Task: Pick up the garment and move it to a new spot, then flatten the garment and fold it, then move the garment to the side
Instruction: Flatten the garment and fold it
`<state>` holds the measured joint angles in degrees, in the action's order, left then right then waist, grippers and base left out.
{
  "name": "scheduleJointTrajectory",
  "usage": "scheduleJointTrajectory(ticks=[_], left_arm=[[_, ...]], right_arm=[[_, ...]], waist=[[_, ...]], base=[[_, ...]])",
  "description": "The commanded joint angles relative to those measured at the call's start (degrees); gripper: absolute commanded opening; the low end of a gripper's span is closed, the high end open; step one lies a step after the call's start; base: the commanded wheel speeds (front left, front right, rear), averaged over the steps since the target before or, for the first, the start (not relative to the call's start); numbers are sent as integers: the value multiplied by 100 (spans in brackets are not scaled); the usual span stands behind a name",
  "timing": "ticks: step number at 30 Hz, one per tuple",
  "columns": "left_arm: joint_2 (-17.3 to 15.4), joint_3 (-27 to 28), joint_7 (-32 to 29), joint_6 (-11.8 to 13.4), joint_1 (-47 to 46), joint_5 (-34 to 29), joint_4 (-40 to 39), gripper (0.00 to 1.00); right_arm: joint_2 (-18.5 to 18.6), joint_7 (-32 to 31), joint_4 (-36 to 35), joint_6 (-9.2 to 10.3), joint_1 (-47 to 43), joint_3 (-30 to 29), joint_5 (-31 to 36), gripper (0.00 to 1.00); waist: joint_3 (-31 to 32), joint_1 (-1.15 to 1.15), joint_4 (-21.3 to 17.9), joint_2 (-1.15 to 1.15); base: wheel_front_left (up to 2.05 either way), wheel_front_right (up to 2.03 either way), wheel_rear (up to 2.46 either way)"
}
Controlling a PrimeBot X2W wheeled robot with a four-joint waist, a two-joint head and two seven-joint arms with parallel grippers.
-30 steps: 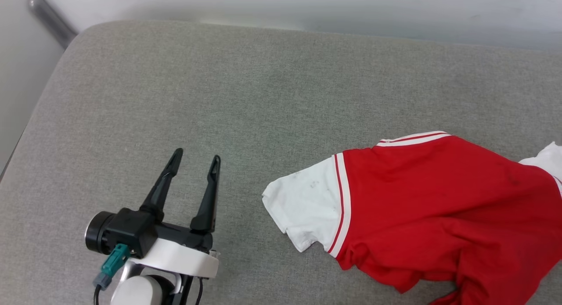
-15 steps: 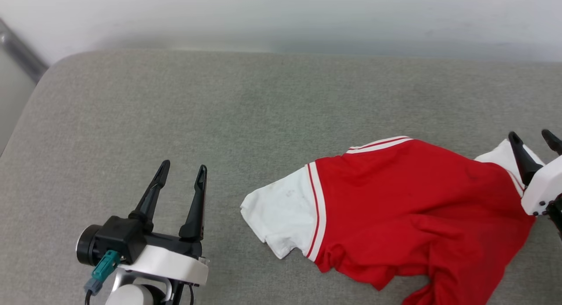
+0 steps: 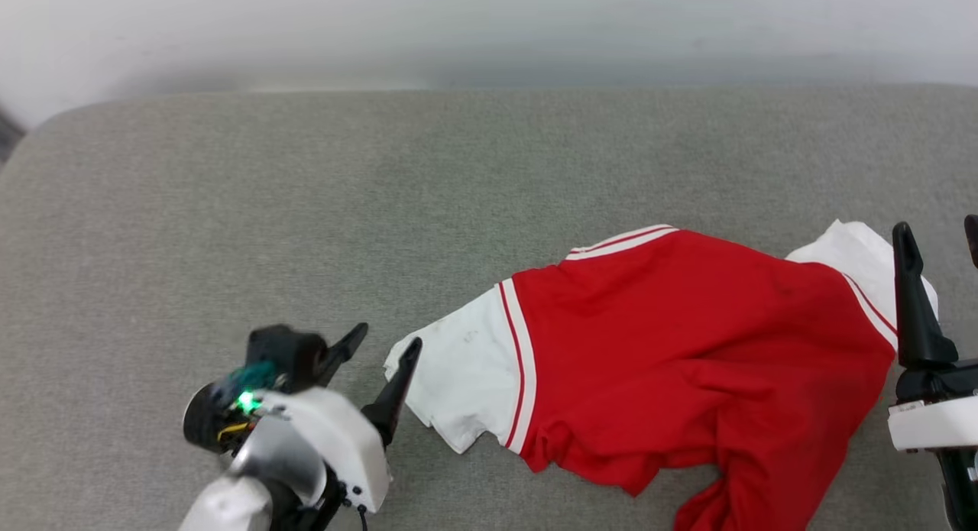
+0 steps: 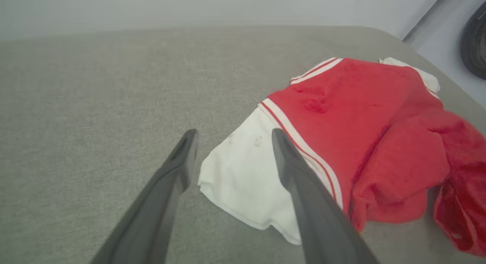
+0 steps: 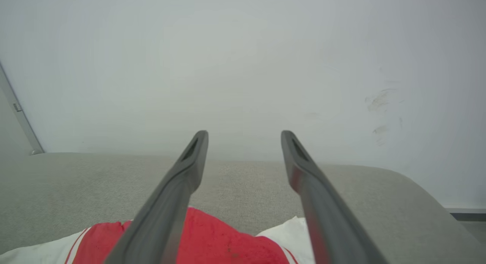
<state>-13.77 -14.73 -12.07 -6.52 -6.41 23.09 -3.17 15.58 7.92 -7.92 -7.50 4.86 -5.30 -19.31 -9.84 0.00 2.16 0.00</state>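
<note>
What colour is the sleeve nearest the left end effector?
White, with a red-and-white striped seam against the red garment. Left wrist view shows the sleeve best.

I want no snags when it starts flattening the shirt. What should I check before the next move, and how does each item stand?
1. Left gripper open: ok, jaws apart.
2. Right gripper open: ok, jaws apart.
3. Garment lying flat: not ok, its lower red part is bunched.
4. Left white sleeve within reach: ok, the left gripper is right beside it.
5. Fingers touching cloth: no.
6. Room to spread on the grey cushion: ok, wide bare area to the robot's left.
</note>
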Motion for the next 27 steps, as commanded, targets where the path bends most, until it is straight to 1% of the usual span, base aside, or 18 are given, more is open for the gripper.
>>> scheduleJointTrajectory(ticks=[1,3,4,6,8,11,13,16,19,20,21,24,27], left_arm=[[-35,-51,-263,15,-90,40,-4,100],[-222,-202,-1108,20,-272,38,20,100],[-267,-250,-1438,46,-379,41,23,100],[-295,-302,-1923,123,-563,62,42,100],[-346,-361,-2264,182,-686,4,131,100],[-386,-428,-2535,244,-890,-79,316,100],[-452,-461,-2592,297,-1022,-237,476,100],[-447,-517,-2592,342,-1111,-328,744,100],[-425,-609,-2698,274,-1095,-252,1059,100],[-411,-654,-2745,239,-1055,-209,1153,58],[-403,-685,-2782,210,-1032,-163,1236,0],[-433,-669,-2654,184,-1020,-123,1374,0],[-505,-485,-2321,279,-1117,-157,1444,0]], right_arm=[[-50,-44,-69,2,-85,-35,27,100],[-90,-107,-253,2,-147,-31,107,100],[-95,-121,-300,2,-171,-14,152,100],[-104,-88,-393,2,-162,27,203,100],[-143,-61,-432,2,-140,69,210,100],[-186,-22,-447,2,-135,97,203,100],[-193,10,-444,2,-126,132,188,100],[-199,48,-422,2,-98,163,169,100],[-202,72,-395,2,-63,199,163,100],[-198,75,-387,2,-48,214,163,100],[-192,77,-376,2,-37,227,162,100],[-176,92,-336,2,-38,247,152,100],[-155,58,-288,2,-39,256,156,100]], waist=[[-75,0,-58,0],[-156,0,-108,0],[-196,0,-131,0],[-294,0,-188,0],[-394,0,-246,0],[-537,0,-298,0],[-617,0,-333,0],[-685,0,-377,0],[-732,0,-407,0],[-741,0,-415,0],[-747,0,-422,0],[-752,0,-431,0],[-731,0,-415,0]], base=[[0,0,0],[0,0,0],[0,0,0],[0,0,0],[0,0,0],[0,0,0],[0,0,0],[0,0,0],[0,0,0],[0,0,0],[0,0,0],[0,0,0],[0,0,0]])
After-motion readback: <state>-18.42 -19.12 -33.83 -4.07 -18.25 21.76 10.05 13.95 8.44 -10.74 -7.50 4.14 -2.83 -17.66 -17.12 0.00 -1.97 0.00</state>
